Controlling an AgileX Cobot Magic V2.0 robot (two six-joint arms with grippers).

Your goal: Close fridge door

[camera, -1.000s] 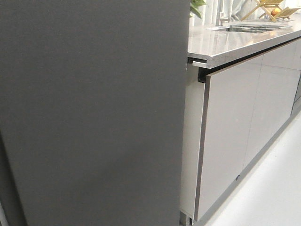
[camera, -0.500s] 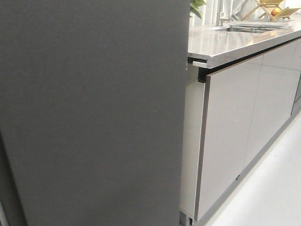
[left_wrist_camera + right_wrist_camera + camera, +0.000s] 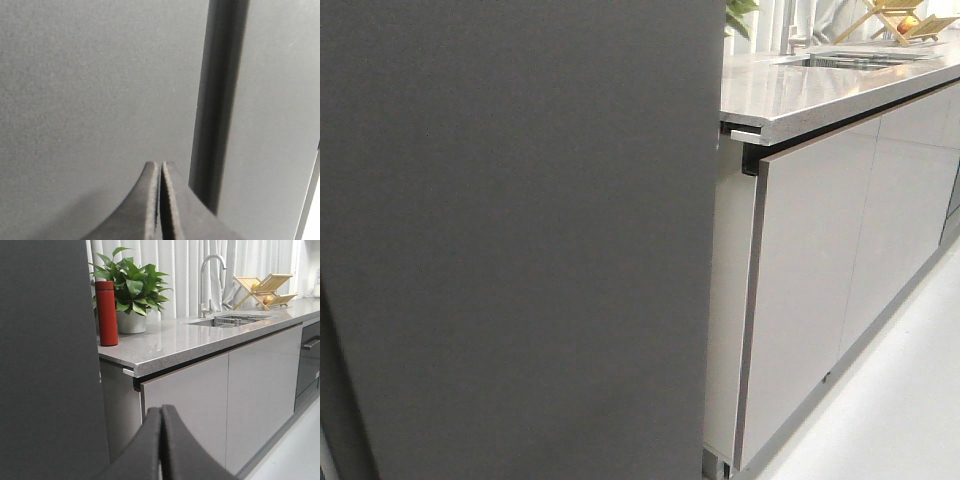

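The fridge door [image 3: 520, 240] is a matte dark grey slab that fills the left two thirds of the front view. Only its outside shows; its inner lining is hidden. In the left wrist view the door [image 3: 100, 90] fills the frame, with a dark vertical seam [image 3: 220, 100] beside it. My left gripper [image 3: 160, 165] is shut and empty, its tips close to or against the door face. My right gripper [image 3: 161, 410] is shut and empty, just right of the door's edge [image 3: 50, 360]. Neither gripper shows in the front view.
Glossy light-grey cabinet fronts [image 3: 820, 280] under a speckled countertop [image 3: 800, 90] run to the right of the door. On the counter stand a red bottle [image 3: 106, 312], a potted plant [image 3: 132, 295], a sink with tap [image 3: 210, 285] and a wooden rack [image 3: 262, 287]. White floor [image 3: 900, 400] lies at the lower right.
Almost nothing differs. The door's right edge sits a trace further right in the front view than a second ago.
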